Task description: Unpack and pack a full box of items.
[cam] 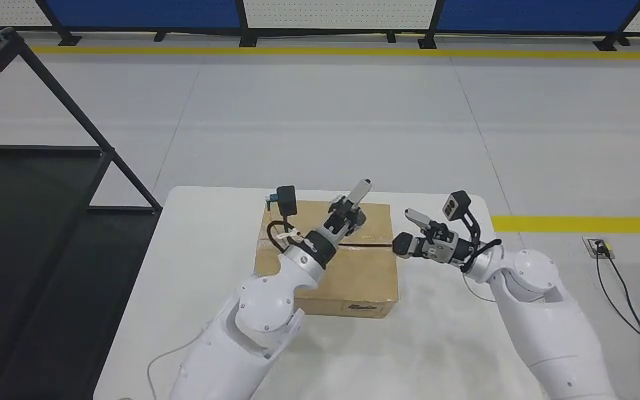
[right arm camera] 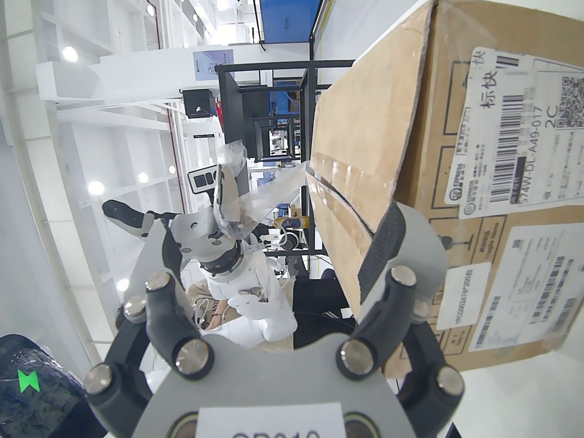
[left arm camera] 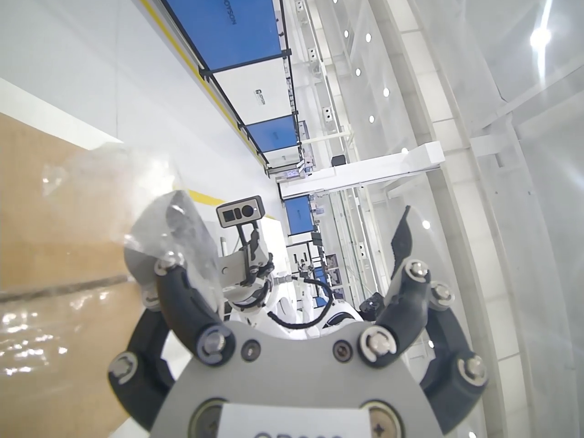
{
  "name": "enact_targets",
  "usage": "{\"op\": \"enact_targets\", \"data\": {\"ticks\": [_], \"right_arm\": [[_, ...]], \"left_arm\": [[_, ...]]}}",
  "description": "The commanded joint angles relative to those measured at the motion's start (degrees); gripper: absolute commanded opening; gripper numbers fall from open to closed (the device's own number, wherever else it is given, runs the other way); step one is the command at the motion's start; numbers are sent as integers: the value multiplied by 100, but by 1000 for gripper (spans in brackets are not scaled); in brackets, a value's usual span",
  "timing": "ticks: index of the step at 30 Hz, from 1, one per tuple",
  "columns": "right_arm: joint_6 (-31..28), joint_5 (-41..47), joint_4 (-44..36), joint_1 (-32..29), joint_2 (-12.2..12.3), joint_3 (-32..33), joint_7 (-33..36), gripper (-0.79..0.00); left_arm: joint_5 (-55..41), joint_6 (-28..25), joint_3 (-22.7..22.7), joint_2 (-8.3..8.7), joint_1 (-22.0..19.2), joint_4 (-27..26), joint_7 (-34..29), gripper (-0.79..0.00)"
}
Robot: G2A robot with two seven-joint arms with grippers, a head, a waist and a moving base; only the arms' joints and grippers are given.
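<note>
Left gripper (left arm camera: 287, 225) is held agape, tape (right arm camera: 269, 193) stuck to one finger — the box (right arm camera: 374, 138) is judged mid-unsealing — next, the strip must be pulled off the seam.

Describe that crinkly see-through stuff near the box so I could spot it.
On the white table sits a closed cardboard box. Above its top, a clear tape strip clings to the left gripper, stretching to the box's seam. Unlike the brown cardboard, it is transparent, wrinkled and shiny.
</note>
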Motion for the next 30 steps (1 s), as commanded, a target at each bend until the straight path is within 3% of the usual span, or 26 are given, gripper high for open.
{"op": "enact_targets", "data": {"ticks": [1, 30], "right_arm": [[-31, 44, -7, -41, 18, 72, 5, 0], [-387, 645, -463, -1208, 346, 1272, 255, 0]], "left_arm": [[20, -4, 18, -21, -13, 26, -4, 0], [253, 51, 294, -361, -299, 619, -19, 0]]}}
